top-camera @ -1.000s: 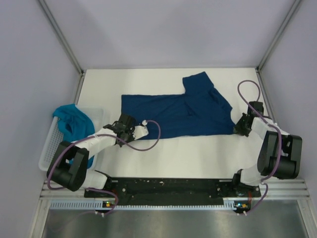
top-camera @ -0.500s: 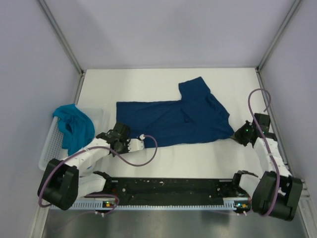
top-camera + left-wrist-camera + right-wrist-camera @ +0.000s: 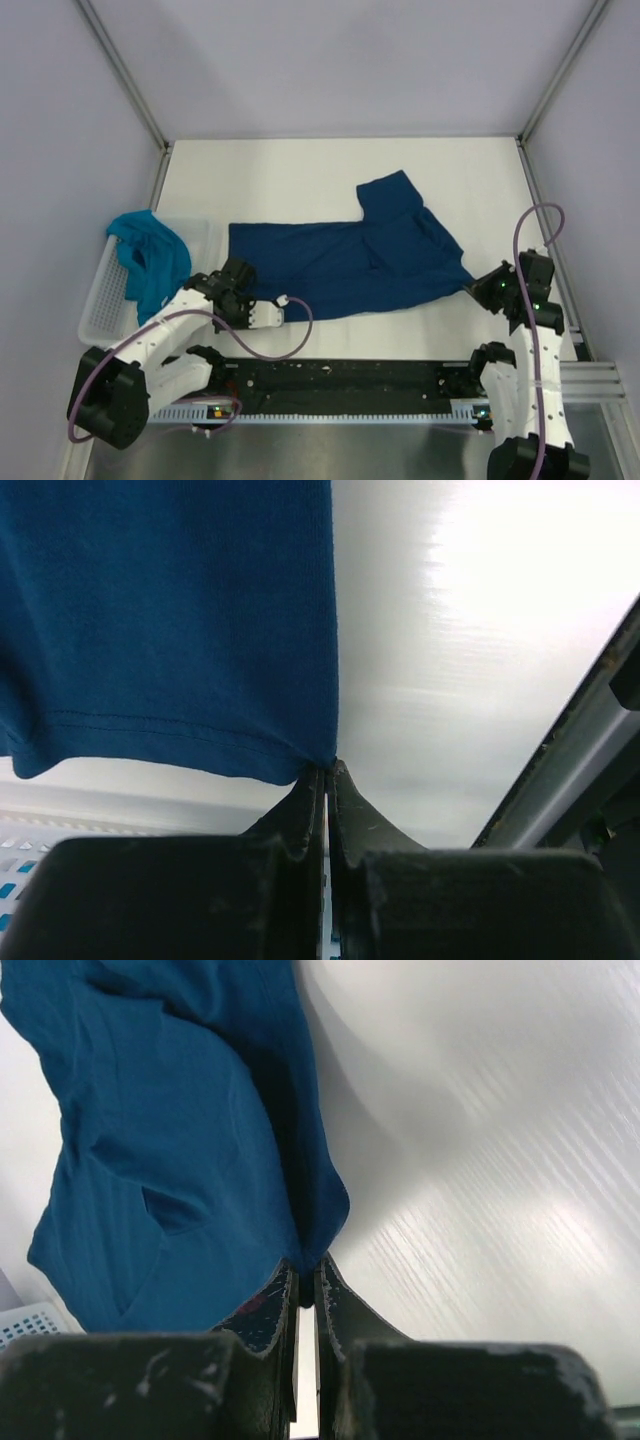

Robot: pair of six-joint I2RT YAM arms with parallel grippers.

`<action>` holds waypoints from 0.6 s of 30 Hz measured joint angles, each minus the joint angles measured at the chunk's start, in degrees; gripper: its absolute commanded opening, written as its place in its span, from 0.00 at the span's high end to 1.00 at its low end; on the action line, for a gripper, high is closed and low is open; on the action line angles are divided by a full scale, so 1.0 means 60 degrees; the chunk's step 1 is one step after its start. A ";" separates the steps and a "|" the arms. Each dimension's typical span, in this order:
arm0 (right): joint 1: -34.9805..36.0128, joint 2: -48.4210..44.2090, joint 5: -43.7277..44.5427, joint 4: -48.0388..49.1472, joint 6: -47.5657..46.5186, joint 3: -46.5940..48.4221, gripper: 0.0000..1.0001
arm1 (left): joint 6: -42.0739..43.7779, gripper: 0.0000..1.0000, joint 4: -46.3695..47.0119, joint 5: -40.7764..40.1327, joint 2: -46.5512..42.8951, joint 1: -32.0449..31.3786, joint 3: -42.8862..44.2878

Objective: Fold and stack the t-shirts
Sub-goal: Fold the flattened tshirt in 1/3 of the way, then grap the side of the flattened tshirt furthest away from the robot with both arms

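Observation:
The dark navy t-shirt (image 3: 350, 262) lies spread flat across the middle of the table, one sleeve pointing to the far side. My left gripper (image 3: 240, 288) is shut on its near-left hem corner; in the left wrist view the fingers (image 3: 328, 772) pinch the corner of the cloth (image 3: 170, 620). My right gripper (image 3: 482, 287) is shut on the shirt's near-right corner; the right wrist view shows its tips (image 3: 308, 1278) closed on a fold of the cloth (image 3: 170, 1140). The teal t-shirt (image 3: 150, 258) lies bunched in the basket at the left. No printed graphic shows.
The white lattice basket (image 3: 100, 300) stands at the table's left edge; it also shows in the right wrist view (image 3: 25, 1322). Metal frame posts and a rail (image 3: 590, 750) border the table. The arms' black base bar (image 3: 340, 378) runs along the near edge.
Both grippers have drawn back toward the near edge, holding the shirt's corners. The navy shirt has slid nearer and a little left, and lies flatter.

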 measured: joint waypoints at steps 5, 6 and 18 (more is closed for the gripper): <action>-0.0007 -0.0907 0.0390 -0.0732 0.0433 -0.0146 0.34 | 0.0295 0.11 -0.0718 0.0153 -0.0102 0.0000 0.0248; -0.0022 -0.1042 0.0572 -0.0856 0.0539 -0.0146 0.29 | 0.0299 0.09 -0.0900 0.0219 -0.0102 0.0000 0.0379; -0.0157 0.1129 0.2852 -0.0470 -0.0219 0.2616 0.36 | -0.1206 0.01 -0.0958 0.0991 0.0922 0.0619 0.4503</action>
